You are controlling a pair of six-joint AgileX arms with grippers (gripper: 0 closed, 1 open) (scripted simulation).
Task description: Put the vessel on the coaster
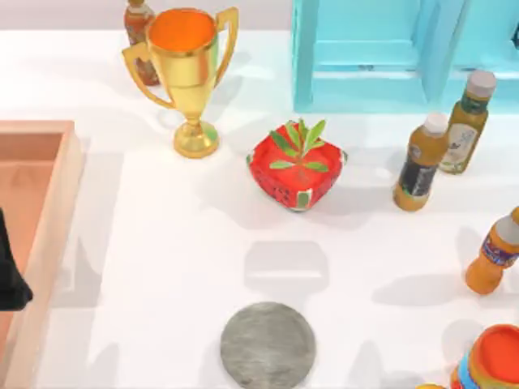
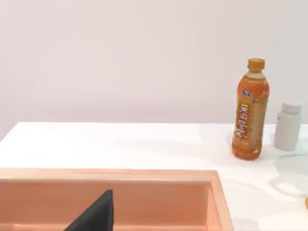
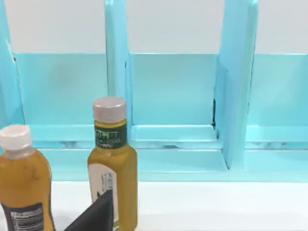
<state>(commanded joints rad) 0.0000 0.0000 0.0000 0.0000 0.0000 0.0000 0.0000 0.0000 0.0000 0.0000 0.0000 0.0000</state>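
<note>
Left gripper (image 1: 10, 279), perhaps parked, over tray (image 1: 49, 211); coaster (image 1: 268, 344) on white table (image 1: 162, 267).

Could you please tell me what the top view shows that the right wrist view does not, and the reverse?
Top view: the flat round grey stone-textured coaster, the gold two-handled trophy cup and the red watermelon-patterned pot. Right wrist view: the inner back walls of the turquoise shelf. Both: that shelf, the olive bottle with a grey cap and the amber bottle with a white cap.
</note>
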